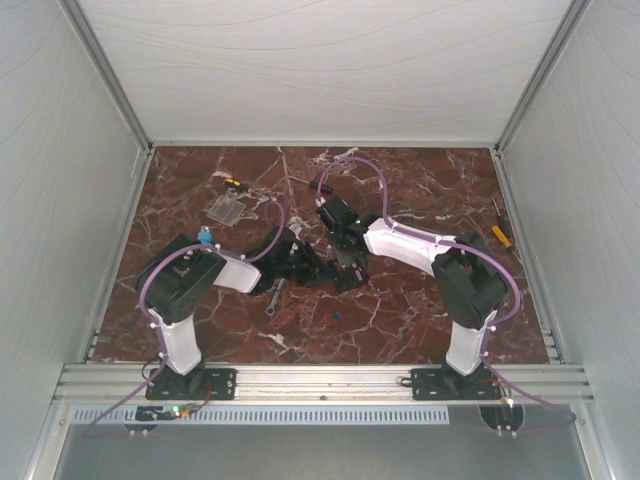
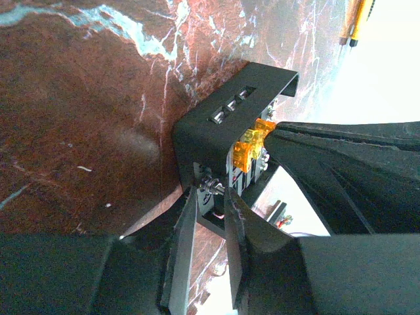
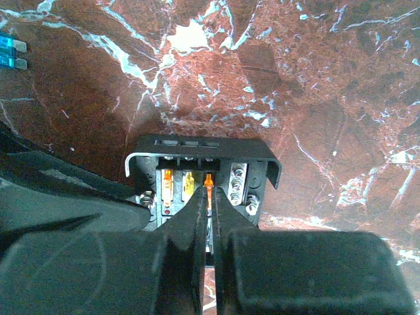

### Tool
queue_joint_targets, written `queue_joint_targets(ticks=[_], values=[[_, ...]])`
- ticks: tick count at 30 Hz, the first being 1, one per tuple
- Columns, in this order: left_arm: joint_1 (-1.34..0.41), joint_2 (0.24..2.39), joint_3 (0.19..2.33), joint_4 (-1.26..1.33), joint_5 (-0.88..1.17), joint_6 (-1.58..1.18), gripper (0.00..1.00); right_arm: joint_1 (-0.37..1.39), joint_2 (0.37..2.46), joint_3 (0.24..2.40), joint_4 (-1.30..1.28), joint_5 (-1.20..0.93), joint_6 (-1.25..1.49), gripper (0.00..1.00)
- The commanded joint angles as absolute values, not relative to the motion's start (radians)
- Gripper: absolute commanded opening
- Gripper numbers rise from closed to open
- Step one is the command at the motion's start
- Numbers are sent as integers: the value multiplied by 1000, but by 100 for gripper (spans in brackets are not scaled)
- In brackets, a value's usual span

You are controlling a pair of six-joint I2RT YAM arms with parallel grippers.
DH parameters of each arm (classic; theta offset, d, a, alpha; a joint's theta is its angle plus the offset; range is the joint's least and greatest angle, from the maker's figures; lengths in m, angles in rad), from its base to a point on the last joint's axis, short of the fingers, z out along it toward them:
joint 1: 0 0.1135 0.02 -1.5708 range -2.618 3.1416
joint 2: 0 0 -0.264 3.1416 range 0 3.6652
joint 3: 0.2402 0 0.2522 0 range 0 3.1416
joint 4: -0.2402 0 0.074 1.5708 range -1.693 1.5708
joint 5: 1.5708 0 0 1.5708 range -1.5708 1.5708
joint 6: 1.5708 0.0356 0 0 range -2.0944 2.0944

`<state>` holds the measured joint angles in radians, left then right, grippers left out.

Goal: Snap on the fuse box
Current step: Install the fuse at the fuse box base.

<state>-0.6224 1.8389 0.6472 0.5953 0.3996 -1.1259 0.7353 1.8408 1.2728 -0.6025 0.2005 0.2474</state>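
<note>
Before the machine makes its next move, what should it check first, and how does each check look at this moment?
1. Hold of left jaws on the fuse box: ok, shut on its edge.
2. Hold of right jaws on an orange fuse: ok, pinched around it.
3. That fuse pushed fully home: cannot tell.
4. The clear cover fitted on the box: not ok, it lies apart on the table.
5. Loose blue fuses out of the way: ok, lying apart from the box.
</note>
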Motion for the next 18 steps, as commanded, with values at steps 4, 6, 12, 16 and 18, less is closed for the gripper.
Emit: queue_joint_targets(ticks=[4,6,12,16,18], values=[[-630,1841,652,526,364,-1108,22,733,1974,1190,-700,162,230,0],[-630,1841,652,524,365,-1106,22,735,1995,1206,-689,153,229,0],[-630,1841,652,523,362,-1106,22,738,2014,1225,-665,124,233,0],[-632,1838,647,525,362,-1108,22,738,1936,1212,-638,135,253,0],[-632,1832,644,524,358,-1108,22,739,1883,1208,-624,136,262,0]])
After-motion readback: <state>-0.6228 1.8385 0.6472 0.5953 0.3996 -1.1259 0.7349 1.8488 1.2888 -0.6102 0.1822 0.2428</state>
